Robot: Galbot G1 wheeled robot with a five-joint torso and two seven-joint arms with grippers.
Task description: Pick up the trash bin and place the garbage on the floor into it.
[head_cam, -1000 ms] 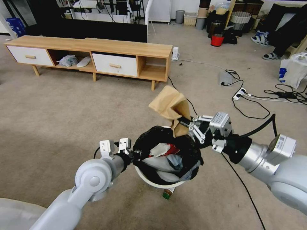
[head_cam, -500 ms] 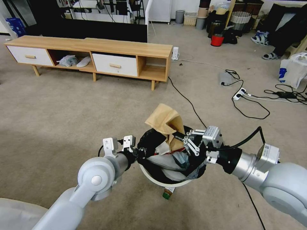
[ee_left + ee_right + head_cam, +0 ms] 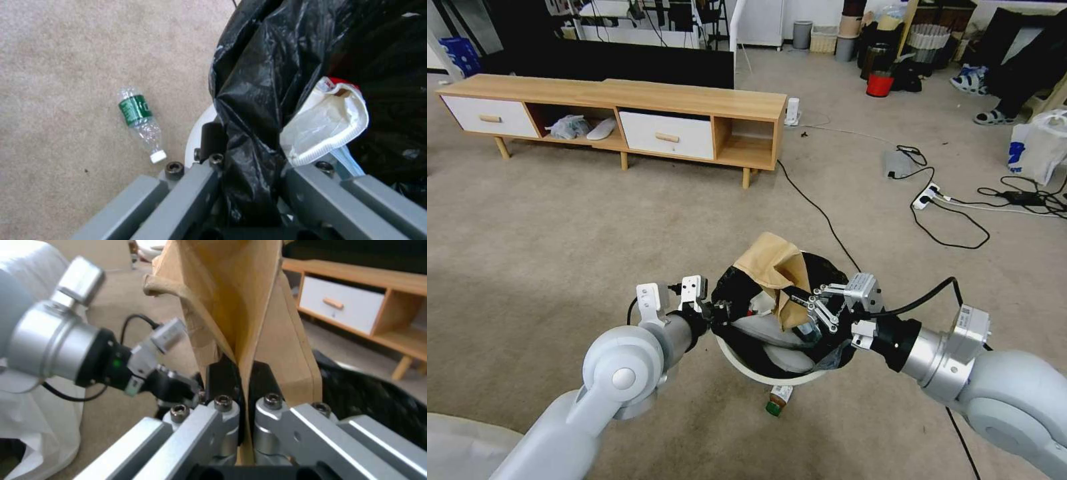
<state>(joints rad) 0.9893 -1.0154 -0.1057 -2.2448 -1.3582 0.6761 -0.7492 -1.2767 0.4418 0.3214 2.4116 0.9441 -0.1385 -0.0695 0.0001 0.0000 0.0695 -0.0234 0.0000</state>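
Observation:
The trash bin (image 3: 746,369), white with a black bag (image 3: 258,83) over its rim, hangs in front of me. My left gripper (image 3: 715,313) is shut on its rim and bag (image 3: 249,186). My right gripper (image 3: 800,312) is shut on the tan box (image 3: 768,263), a flattened piece of garbage whose lower end is inside the bin's mouth (image 3: 240,300). A white packet (image 3: 327,123) and other litter lie inside the bag. A green-labelled clear bottle (image 3: 138,124) lies on the carpet floor (image 3: 560,220) beside the bin, and a bottle end (image 3: 777,400) pokes out under the bin's near edge.
A long wooden cabinet (image 3: 627,113) with white drawers stands at the back left. Black cables (image 3: 947,223) and a power strip (image 3: 927,195) cross the carpet at the right, with a white bag (image 3: 1037,150) beyond. A red bucket (image 3: 880,85) sits far back.
My right gripper has come down with the tan box, from above the bin's far rim into its mouth. The left gripper holds the bin nearly still.

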